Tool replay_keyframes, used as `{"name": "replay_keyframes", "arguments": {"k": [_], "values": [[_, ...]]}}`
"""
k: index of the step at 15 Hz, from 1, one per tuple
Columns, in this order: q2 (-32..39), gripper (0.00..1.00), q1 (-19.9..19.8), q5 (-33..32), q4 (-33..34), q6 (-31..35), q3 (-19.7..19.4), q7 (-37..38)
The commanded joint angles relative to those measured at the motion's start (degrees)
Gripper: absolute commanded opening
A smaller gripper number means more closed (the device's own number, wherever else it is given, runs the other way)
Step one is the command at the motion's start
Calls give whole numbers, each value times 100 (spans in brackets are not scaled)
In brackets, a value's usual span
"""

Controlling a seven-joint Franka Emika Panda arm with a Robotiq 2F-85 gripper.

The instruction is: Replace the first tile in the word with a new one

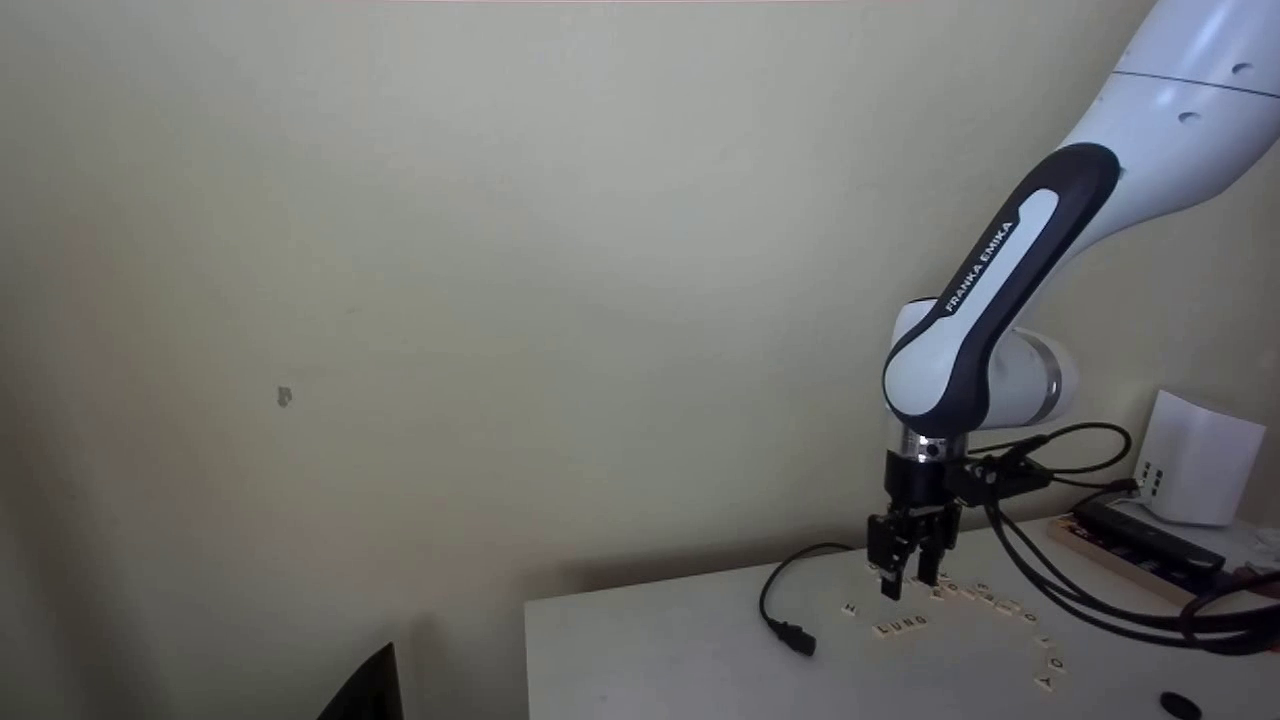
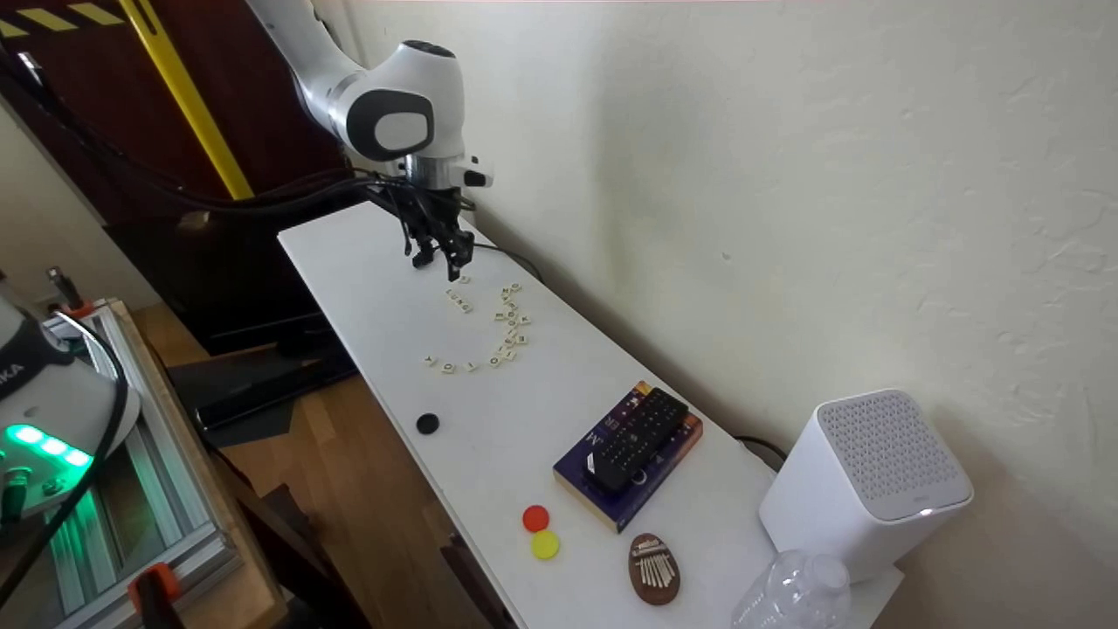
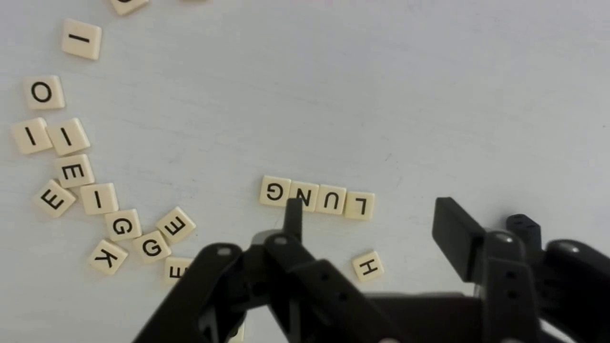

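In the wrist view, cream letter tiles spell LUNG, upside down, in a row. The L tile [image 3: 360, 206] is at the right end, beside the U tile [image 3: 330, 200], N tile [image 3: 307, 191] and G tile [image 3: 275, 191]. The row also shows in both exterior views [image 1: 902, 626] [image 2: 458, 300]. A loose H tile [image 3: 368, 266] lies apart from the row, tilted; it shows in an exterior view too [image 1: 849, 609]. My gripper [image 3: 371, 214] is open and empty above the table, its left finger partly covering the N tile. It shows in both exterior views [image 1: 910, 586] [image 2: 438, 266].
Several loose tiles [image 3: 122, 225] curve around the word's G side. A black cable plug [image 1: 793, 637] lies near the H tile. A book [image 2: 576, 476] with a black remote [image 2: 638, 439], a white router [image 2: 838, 498], discs [image 2: 535, 518] and a thumb piano [image 2: 653, 570] stand farther along.
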Motion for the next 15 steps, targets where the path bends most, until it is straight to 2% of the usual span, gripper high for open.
{"name": "replay_keyframes", "arguments": {"k": [1, 12, 13, 15], "values": [[-381, 100, -52, 164, -386, 30, 39, 110], [-955, 100, 17, 194, -946, 15, -120, 445], [-677, 100, 13, 129, -673, -18, -97, 322], [-751, 100, 14, 129, -741, -18, -126, 362]]}}
